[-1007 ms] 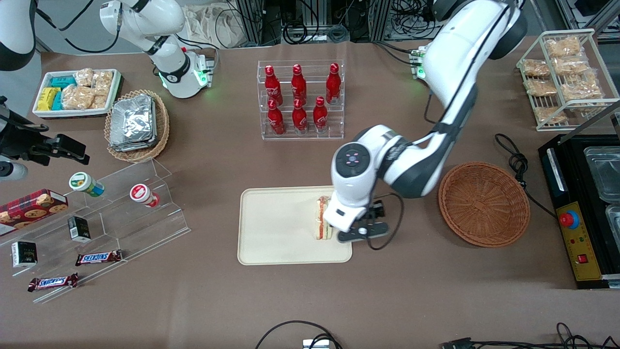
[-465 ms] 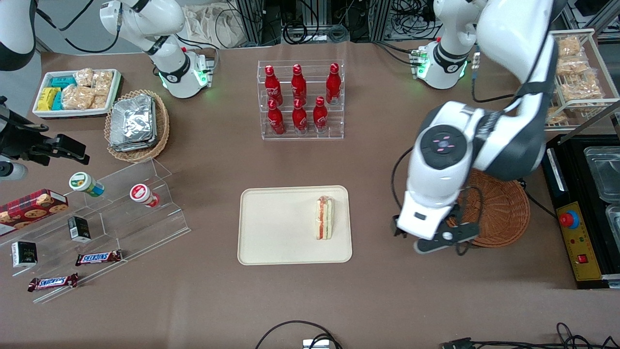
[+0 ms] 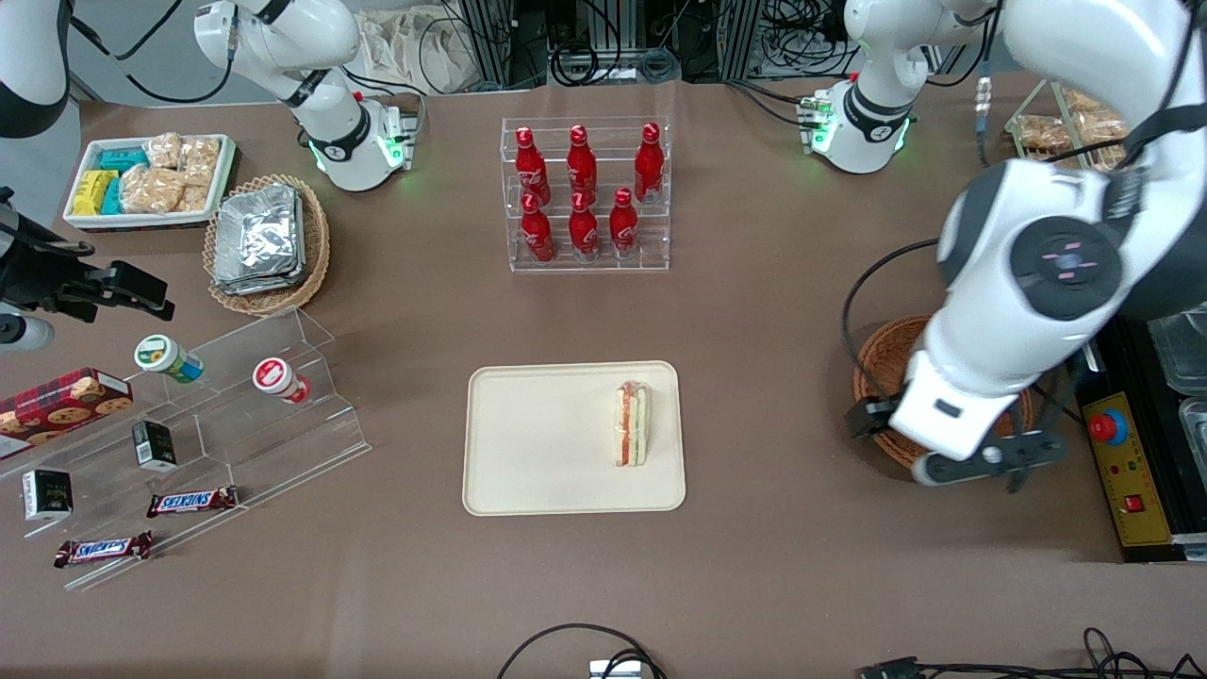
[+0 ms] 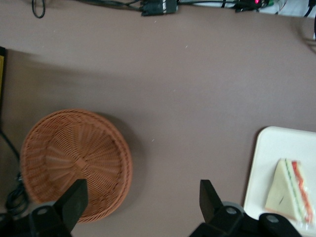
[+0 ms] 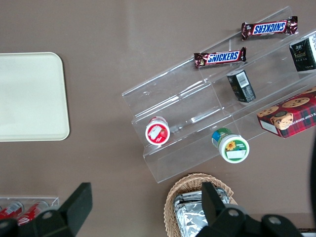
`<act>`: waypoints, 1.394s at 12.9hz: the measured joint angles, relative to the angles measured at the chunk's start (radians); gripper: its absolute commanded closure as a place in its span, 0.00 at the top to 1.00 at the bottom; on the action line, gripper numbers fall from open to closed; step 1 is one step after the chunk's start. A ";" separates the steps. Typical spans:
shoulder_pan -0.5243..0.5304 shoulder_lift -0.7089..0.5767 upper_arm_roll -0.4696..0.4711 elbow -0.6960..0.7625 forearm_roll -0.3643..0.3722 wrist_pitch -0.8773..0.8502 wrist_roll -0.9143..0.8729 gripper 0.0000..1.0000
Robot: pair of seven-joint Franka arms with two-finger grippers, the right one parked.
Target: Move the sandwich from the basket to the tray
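The sandwich [image 3: 631, 424], a pale wedge with red and green filling at its cut edge, stands on the cream tray [image 3: 537, 443], near the tray edge that faces the basket. It is free of the gripper. The reddish-brown wicker basket [image 3: 872, 363] lies toward the working arm's end of the table, largely covered by the arm. My gripper [image 3: 981, 459] hangs above the basket's near rim. The left wrist view shows the gripper [image 4: 142, 192] open with nothing between its fingers, the basket [image 4: 74, 160] with nothing in it, and the sandwich [image 4: 291, 190] on the tray [image 4: 269, 163].
A clear rack of red bottles [image 3: 585, 193] stands farther from the camera than the tray. A black appliance with a red button [image 3: 1132, 453] sits beside the basket. Clear display steps [image 3: 236, 405] and a tan basket of foil packets [image 3: 269, 240] lie toward the parked arm's end.
The arm has swung from the sandwich on the tray toward the working arm's end, ending above the basket. The sandwich has stayed where it was on the tray.
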 measured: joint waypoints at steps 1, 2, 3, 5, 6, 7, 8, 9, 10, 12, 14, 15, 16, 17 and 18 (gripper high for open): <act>0.025 -0.019 0.000 0.000 -0.031 -0.023 0.046 1.00; 0.046 -0.035 0.000 0.000 -0.052 -0.048 0.084 1.00; 0.062 -0.047 0.000 -0.001 -0.062 -0.073 0.115 1.00; 0.075 -0.059 0.000 -0.002 -0.066 -0.092 0.155 1.00; 0.075 -0.064 0.000 -0.004 -0.066 -0.093 0.163 1.00; 0.073 -0.073 0.004 -0.010 -0.067 -0.094 0.166 1.00; 0.070 -0.089 0.019 -0.025 -0.080 -0.094 0.175 1.00; 0.067 -0.113 0.045 -0.045 -0.110 -0.094 0.203 1.00; 0.063 -0.139 0.075 -0.066 -0.136 -0.094 0.239 1.00; 0.038 -0.202 0.154 -0.109 -0.169 -0.096 0.299 1.00; -0.019 -0.280 0.254 -0.171 -0.200 -0.099 0.332 1.00; -0.035 -0.320 0.282 -0.206 -0.204 -0.100 0.348 1.00; -0.038 -0.357 0.293 -0.236 -0.206 -0.102 0.370 1.00; -0.038 -0.388 0.297 -0.262 -0.207 -0.104 0.389 1.00; -0.038 -0.415 0.300 -0.286 -0.208 -0.104 0.401 1.00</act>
